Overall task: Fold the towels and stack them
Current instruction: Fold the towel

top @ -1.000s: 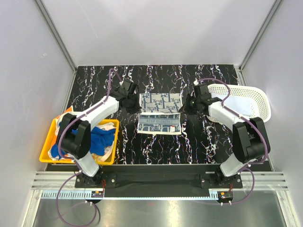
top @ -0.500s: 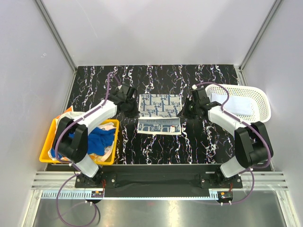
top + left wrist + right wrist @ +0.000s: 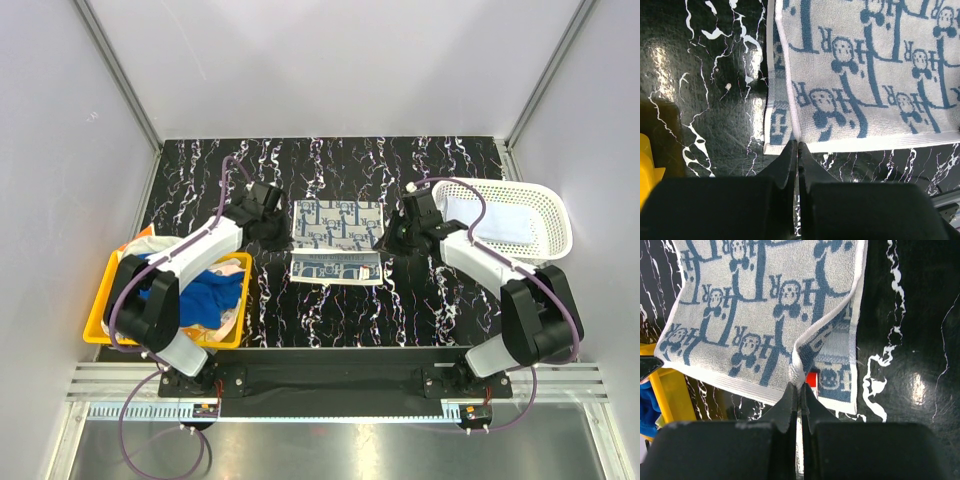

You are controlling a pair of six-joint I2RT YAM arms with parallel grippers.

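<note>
Two tools were kept pinched shut on towel [image 3: 338, 222] at middle of tabletop [image 3: 200, 190]: left tool [image 3: 798, 148] on one side edge, right tool [image 3: 800, 388] on other. Far flap was carried farther across within last second; fold judged part done, not yet flattened.

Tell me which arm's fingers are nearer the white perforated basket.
Right. The right fingers pinch the right edge of the blue-patterned towel, close beside the basket; the left fingers pinch its left edge, across the towel.
</note>
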